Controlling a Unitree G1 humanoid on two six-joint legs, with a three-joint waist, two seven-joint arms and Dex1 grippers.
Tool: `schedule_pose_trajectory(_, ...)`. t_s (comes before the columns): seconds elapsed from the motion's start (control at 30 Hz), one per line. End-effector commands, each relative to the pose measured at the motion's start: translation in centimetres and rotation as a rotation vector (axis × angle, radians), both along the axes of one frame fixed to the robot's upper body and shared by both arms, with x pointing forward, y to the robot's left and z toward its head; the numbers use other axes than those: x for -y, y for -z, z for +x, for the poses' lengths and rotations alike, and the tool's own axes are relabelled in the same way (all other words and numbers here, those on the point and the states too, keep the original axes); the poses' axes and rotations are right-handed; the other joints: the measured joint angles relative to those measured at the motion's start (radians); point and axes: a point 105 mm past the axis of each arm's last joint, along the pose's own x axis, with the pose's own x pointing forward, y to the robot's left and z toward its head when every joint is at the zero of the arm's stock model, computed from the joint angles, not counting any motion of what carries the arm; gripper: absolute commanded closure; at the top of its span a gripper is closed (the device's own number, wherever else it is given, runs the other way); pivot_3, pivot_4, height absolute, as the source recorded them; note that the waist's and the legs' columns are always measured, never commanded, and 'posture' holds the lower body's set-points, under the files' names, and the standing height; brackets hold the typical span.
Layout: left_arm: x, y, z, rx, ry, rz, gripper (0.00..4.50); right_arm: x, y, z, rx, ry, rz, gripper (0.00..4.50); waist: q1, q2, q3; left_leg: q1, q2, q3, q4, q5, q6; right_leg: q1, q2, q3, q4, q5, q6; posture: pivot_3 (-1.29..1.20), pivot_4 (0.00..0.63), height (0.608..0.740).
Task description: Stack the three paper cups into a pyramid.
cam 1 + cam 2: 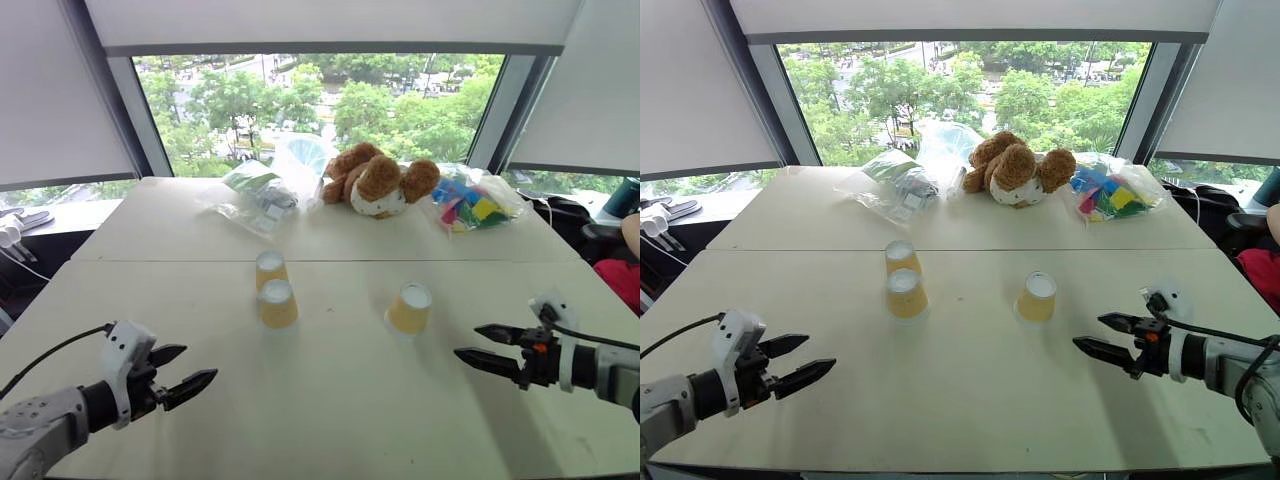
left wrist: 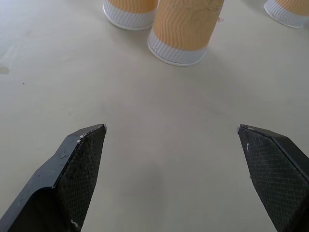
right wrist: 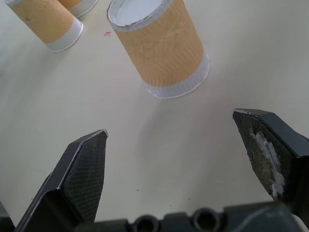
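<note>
Three yellow-tan paper cups stand upside down on the pale table (image 1: 330, 420). Two sit close together left of centre: the nearer cup (image 1: 278, 303) and the one just behind it (image 1: 270, 268). A third cup (image 1: 409, 308) stands apart to their right. My left gripper (image 1: 182, 372) hovers open at the near left, pointing toward the pair, nothing between its fingers. My right gripper (image 1: 478, 344) hangs open at the near right, aimed at the third cup (image 3: 161, 46), well short of it. The left wrist view has the nearer cup (image 2: 186, 29) ahead.
A brown plush toy (image 1: 378, 181) lies at the table's far edge by the window. Clear plastic bags (image 1: 258, 195) lie left of it, and a bag of coloured blocks (image 1: 470, 207) to its right. A seam crosses the table behind the cups.
</note>
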Motion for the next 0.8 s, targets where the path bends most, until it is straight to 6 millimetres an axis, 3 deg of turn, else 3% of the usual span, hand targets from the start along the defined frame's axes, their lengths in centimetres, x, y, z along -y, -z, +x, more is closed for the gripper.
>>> schedule_pose_trajectory(0.03, 0.5, -0.4, 0.1, 0.041, 0.002, 0.002, 0.03, -0.4, -1.0, 0.2, 0.051, -0.014, 0.012, 0.00, 0.000, 0.000, 0.000, 0.000, 0.000, 0.000, 0.000, 0.000, 0.000, 0.000, 0.000, 0.000, 0.000, 0.000, 0.000, 0.00, 0.150, 0.740)
schedule_pose_trajectory(0.37, -0.5, -0.5, 1.3, 0.072, -0.055, 0.048, 0.03, -0.5, -0.6, 0.5, 0.059, -0.012, 0.006, 0.00, 0.000, 0.000, 0.000, 0.000, 0.000, 0.000, 0.000, 0.000, 0.000, 0.000, 0.000, 0.000, 0.000, 0.000, 0.000, 0.00, 0.150, 0.740)
schedule_pose_trajectory(0.8, 0.2, -0.6, 2.6, 0.152, -0.056, 0.031, 0.03, 0.0, -0.4, 0.5, 0.085, 0.020, -0.012, 0.00, 0.001, 0.000, 0.000, 0.000, 0.000, 0.000, 0.000, 0.000, 0.000, 0.000, 0.000, 0.000, 0.000, 0.000, 0.000, 0.00, 0.150, 0.740)
